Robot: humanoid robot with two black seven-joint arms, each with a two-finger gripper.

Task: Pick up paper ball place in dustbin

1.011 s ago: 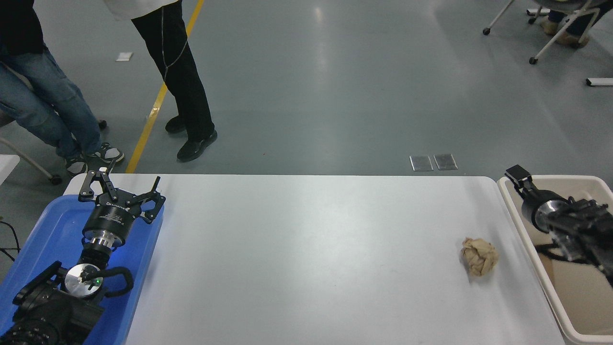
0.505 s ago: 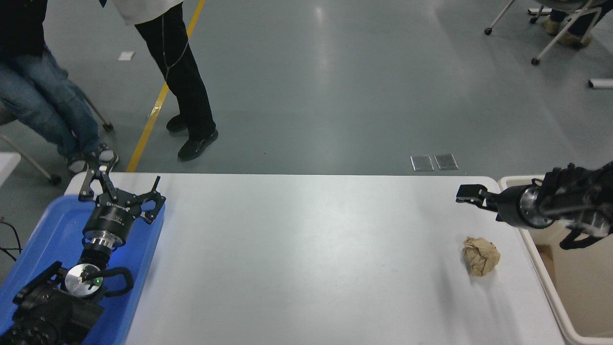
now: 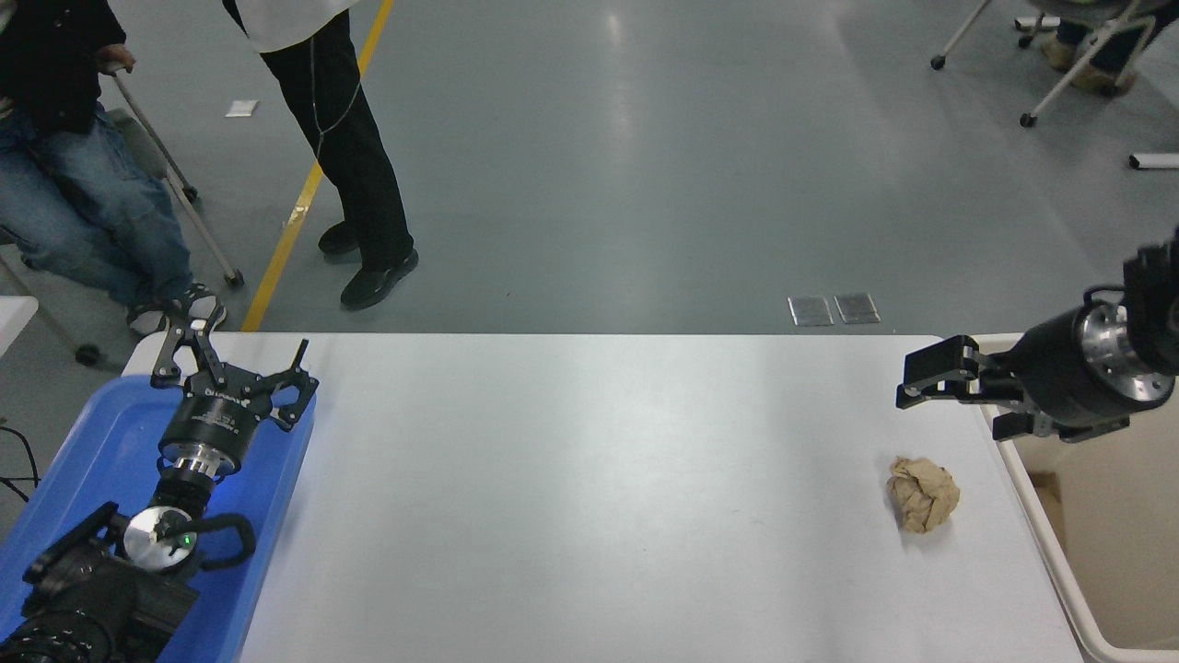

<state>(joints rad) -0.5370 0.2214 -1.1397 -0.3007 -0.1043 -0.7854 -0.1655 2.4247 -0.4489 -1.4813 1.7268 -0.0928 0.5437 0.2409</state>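
The paper ball (image 3: 923, 494), a crumpled tan-brown wad, lies on the white table (image 3: 589, 479) near its right end. The dustbin (image 3: 1059, 562), a cream tub with a thick rim, stands just off the table's right edge. My right gripper (image 3: 924, 378) reaches in from the right and points left. It hovers over the table's far right corner, beyond the ball and apart from it. It is seen side-on, so its state is unclear, and nothing shows in it. My left gripper (image 3: 241, 354) rests parked and open over the blue tray (image 3: 74, 442) at the lower left.
Two people are beyond the table's far left corner, one standing in black trousers (image 3: 355, 166) and one seated in jeans (image 3: 83, 212). Wheeled chairs (image 3: 1059, 55) stand at the far right of the floor.
My right arm has swung out from above the dustbin, leftward and upward, and now hangs over the table's far right corner. The paper ball has not moved. The seated person has shifted.
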